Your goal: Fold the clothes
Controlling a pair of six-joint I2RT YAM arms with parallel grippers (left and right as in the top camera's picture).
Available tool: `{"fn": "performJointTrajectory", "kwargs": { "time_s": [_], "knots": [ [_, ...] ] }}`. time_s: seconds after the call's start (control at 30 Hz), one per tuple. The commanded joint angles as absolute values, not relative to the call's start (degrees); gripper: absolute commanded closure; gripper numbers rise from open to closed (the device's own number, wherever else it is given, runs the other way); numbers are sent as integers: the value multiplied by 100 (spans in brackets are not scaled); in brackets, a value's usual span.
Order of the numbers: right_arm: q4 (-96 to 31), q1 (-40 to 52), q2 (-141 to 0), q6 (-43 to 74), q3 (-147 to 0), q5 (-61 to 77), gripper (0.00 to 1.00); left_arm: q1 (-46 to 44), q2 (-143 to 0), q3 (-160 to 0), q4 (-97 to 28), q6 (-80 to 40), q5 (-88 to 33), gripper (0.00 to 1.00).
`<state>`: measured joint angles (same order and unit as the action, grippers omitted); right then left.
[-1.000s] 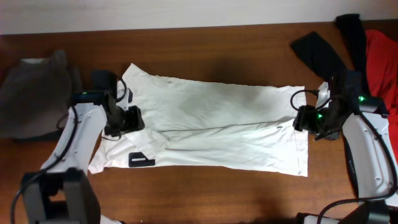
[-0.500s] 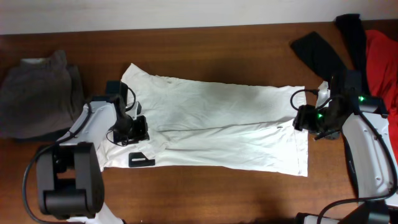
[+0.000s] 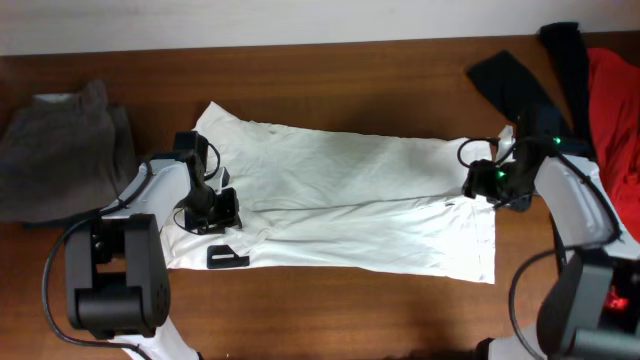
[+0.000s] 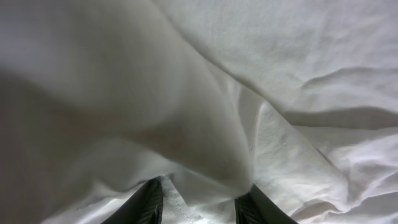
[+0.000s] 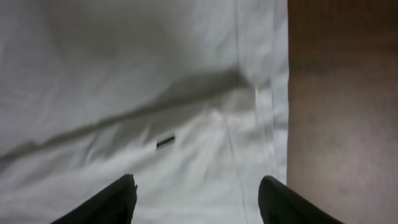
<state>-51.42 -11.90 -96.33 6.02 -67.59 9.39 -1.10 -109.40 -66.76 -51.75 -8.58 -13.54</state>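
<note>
The white T-shirt [image 3: 340,205] lies flat across the table, folded lengthwise, with a small black printed mark [image 3: 228,257] near its lower left. My left gripper [image 3: 207,207] rests on the shirt's left part. In the left wrist view it [image 4: 202,190] is partly closed, with a raised fold of the white fabric [image 4: 186,124] and a stitched hem between the fingers. My right gripper [image 3: 481,184] is over the shirt's right edge. In the right wrist view it [image 5: 196,186] is wide open and empty above the shirt's hem [image 5: 267,118], with bare table [image 5: 342,124] to its right.
A grey-olive folded garment [image 3: 62,150] lies at the far left. A black garment [image 3: 520,85] and a red garment [image 3: 612,100] lie at the back right, close behind my right arm. Bare table is just below the shirt.
My left gripper has moved right and toward the front, further onto the shirt. My right gripper has moved left and slightly back, over the shirt's right edge. The shirt lies as before.
</note>
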Motion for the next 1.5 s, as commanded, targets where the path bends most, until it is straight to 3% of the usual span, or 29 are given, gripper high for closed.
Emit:
{"fn": "performJointTrajectory", "kwargs": {
  "time_s": [0.0, 0.3, 0.5, 0.87, 0.97, 1.13, 1.27, 1.47],
  "knots": [
    [-4950, -1164, -9968, 602, -6847, 993, 33, -139, -11373, -6530, -5017, -827, -1400, 62],
    [-4407, -1166, -10302, 644, -6847, 987, 34, -139, -11373, -6530, -4984, -827, -1398, 62],
    [-4536, -1164, -10412, 709, -6842, 770, 39, -139, -11373, -6530, -4950, -827, -1398, 62],
    [-4528, -1166, -10608, 862, -6842, 515, 40, -141, -11373, -6530, -4950, -827, -1400, 62],
    [-4523, -1164, -10652, 862, -6842, 515, 52, -139, -11373, -6530, -4952, -827, -1400, 62],
    [-4589, -1164, -10667, 862, -6842, 519, 96, -139, -11373, -6530, -4956, -827, -1400, 62],
    [-5057, -1177, -10547, 860, -6987, 510, 96, -139, -11373, -6530, -4956, -827, -1398, 62],
    [-6775, -1175, -9778, 862, -7837, 180, 96, -139, -11373, -6530, -4952, -827, -1396, 62]
  ]
}}
